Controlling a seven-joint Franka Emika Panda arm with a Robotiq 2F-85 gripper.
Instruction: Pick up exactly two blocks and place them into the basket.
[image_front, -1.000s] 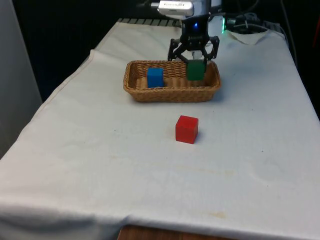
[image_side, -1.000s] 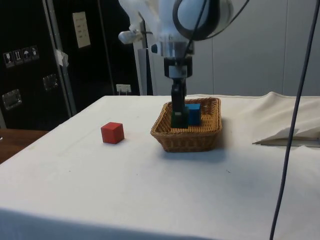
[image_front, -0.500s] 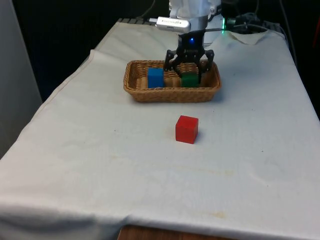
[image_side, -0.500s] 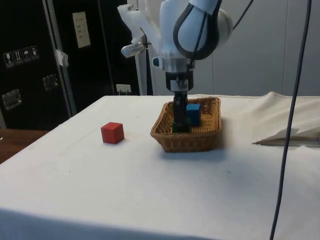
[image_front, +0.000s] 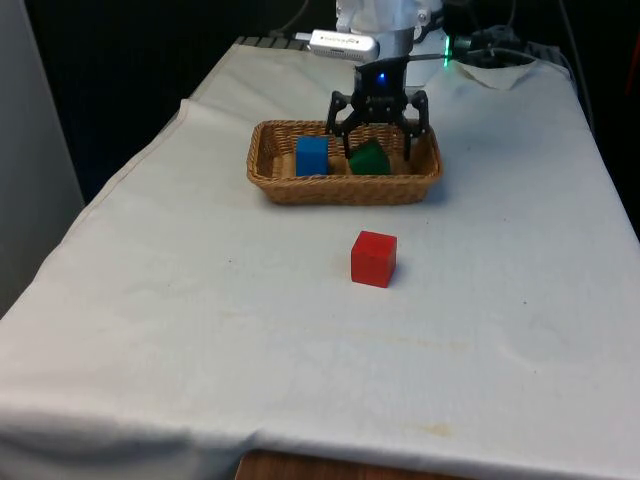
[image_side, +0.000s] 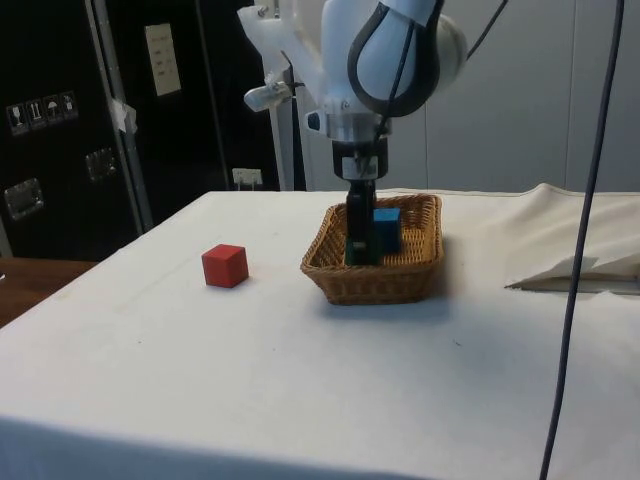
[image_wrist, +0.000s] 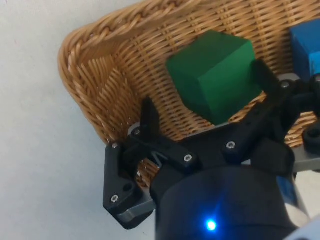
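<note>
A wicker basket stands at the table's far end. In it a blue block lies towards the front view's left, and a green block rests tilted beside it. My gripper hangs low over the basket, open, with its fingers spread either side of the green block and no grip on it. The wrist view gives the green block lying askew on the basket's weave between the spread fingers, next to the blue block. A red block sits on the cloth in front of the basket.
In the side view the red block lies apart from the basket. A dark cable hangs down there, over a fold in the cloth.
The gripper came down into the basket with the green block and opened. The block left the fingers and now lies tilted on the basket floor.
</note>
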